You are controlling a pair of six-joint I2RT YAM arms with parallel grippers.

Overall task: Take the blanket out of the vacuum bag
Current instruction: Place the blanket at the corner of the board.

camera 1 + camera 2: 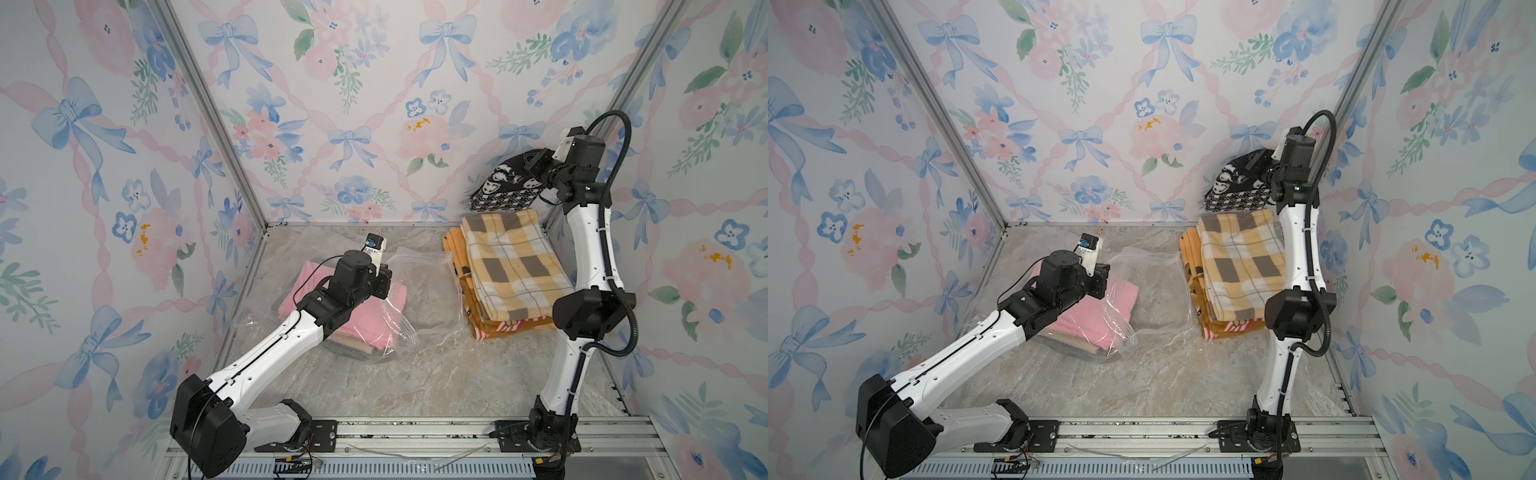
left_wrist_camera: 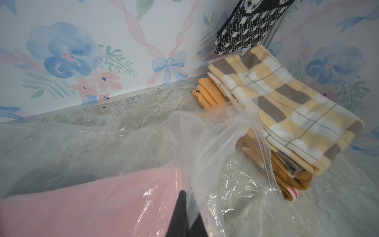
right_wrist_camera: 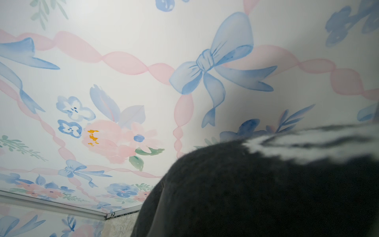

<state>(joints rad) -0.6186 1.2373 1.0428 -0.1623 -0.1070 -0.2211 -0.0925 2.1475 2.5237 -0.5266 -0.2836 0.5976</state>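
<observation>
The clear, crinkly vacuum bag (image 1: 419, 266) (image 1: 1142, 266) (image 2: 205, 127) lies on the marble floor left of centre. Inside it sits a folded pink blanket (image 1: 303, 280) (image 1: 1096, 316) (image 2: 82, 205). My left gripper (image 1: 386, 293) (image 1: 1100, 286) (image 2: 187, 197) is shut on the bag's upper film, holding it raised above the pink blanket. High at the back right, my right gripper (image 1: 530, 160) (image 1: 1252, 160) is shut on a black-and-white knitted blanket (image 1: 503, 187) (image 1: 1233, 191) (image 2: 250, 24) (image 3: 266, 184). That blanket hangs in the air and hides the fingers in the right wrist view.
Below the hanging blanket is a stack: a yellow-grey plaid blanket (image 1: 515, 257) (image 1: 1241, 257) (image 2: 287, 106) on orange ones (image 1: 498, 328). Beige and grey folded cloth (image 1: 357, 347) lies under the pink blanket. Floral walls close three sides; a metal rail (image 1: 415, 432) runs along the front.
</observation>
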